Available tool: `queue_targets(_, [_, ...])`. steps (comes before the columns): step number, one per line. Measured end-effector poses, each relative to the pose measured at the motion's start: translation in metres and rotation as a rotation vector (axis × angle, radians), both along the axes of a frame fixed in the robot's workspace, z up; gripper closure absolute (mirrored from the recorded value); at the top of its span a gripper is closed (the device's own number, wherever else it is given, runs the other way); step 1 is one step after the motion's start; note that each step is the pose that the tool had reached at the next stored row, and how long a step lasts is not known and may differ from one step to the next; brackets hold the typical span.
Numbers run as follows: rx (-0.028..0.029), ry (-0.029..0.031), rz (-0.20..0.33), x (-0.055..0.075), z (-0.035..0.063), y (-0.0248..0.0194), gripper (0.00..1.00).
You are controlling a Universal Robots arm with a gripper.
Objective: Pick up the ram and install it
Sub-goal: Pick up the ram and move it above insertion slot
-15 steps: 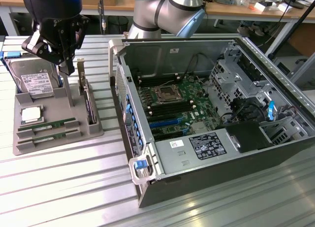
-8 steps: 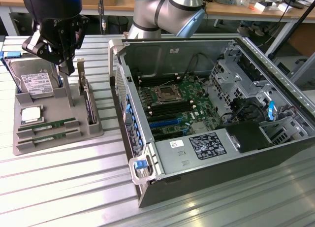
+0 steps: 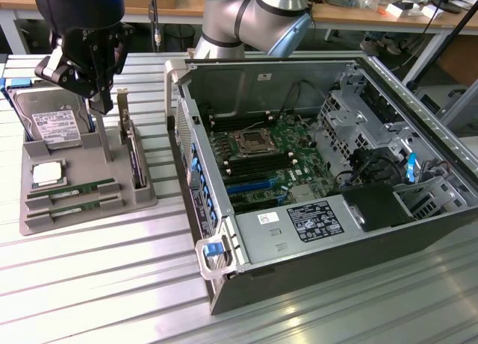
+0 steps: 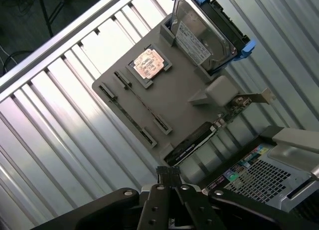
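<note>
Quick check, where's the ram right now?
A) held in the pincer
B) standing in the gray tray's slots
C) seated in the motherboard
B: both ram sticks stand on edge in slots of the tray, next to the CPU, and the shut pincer holds nothing.

Our closed gripper (image 4: 168, 179) above the parts tray (image 4: 184, 110)
We see the jaws pressed together and empty; the gray tray sits on a slatted table (image 4: 60, 125) and carries a hard drive (image 4: 199, 35), a processor chip (image 4: 148, 63), thin ram sticks (image 4: 139, 101) in long slots and an expansion card (image 4: 197, 140).
</note>
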State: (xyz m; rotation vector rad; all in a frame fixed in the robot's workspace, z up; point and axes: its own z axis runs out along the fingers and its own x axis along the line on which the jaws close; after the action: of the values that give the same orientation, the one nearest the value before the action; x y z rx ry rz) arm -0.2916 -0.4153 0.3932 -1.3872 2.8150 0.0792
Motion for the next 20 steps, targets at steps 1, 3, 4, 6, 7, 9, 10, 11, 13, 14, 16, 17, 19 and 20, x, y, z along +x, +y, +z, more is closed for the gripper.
queue_targets(1, [0.0,0.0,0.007,0.0,0.0,0.0,0.9])
queue_targets(3, [0.0,-0.0001,0.015,0.0,-0.0001,0.0,0.9])
queue_targets(4, [0.0001,-0.0001,0.019,0.0,-0.0001,0.0,0.9])
queue_targets(6, [0.0001,-0.0001,0.029,0.0,-0.0001,0.0,0.9])
queue_targets(7, [0.0,0.0,0.033,0.0,-0.0001,0.0,0.9])
queue_targets(9, [0.0,-0.0001,0.042,0.0,-0.0001,0.0,0.9])
queue_targets(10, [0.0,0.0,0.046,0.0,-0.0001,0.0,0.9])
queue_targets(11, [0.0,0.0,0.05,0.0,-0.0001,0.0,0.9])
queue_targets(13, [0.0,-0.0001,0.056,0.0,-0.0001,0.0,0.9])
queue_targets(14, [0.0,-0.0001,0.059,0.0,-0.0001,0.0,0.9])
queue_targets(16, [0.0,0.0,0.064,0.0,-0.0001,0.0,0.9])
queue_targets(17, [0.0,0.0,0.066,0.0,-0.0001,0.0,0.9])
queue_targets(19, [0.0,0.0,0.071,0.0,-0.0001,0.0,0.9])
queue_targets(20, [0.0,-0.0001,0.074,0.0,-0.0001,0.0,0.9])
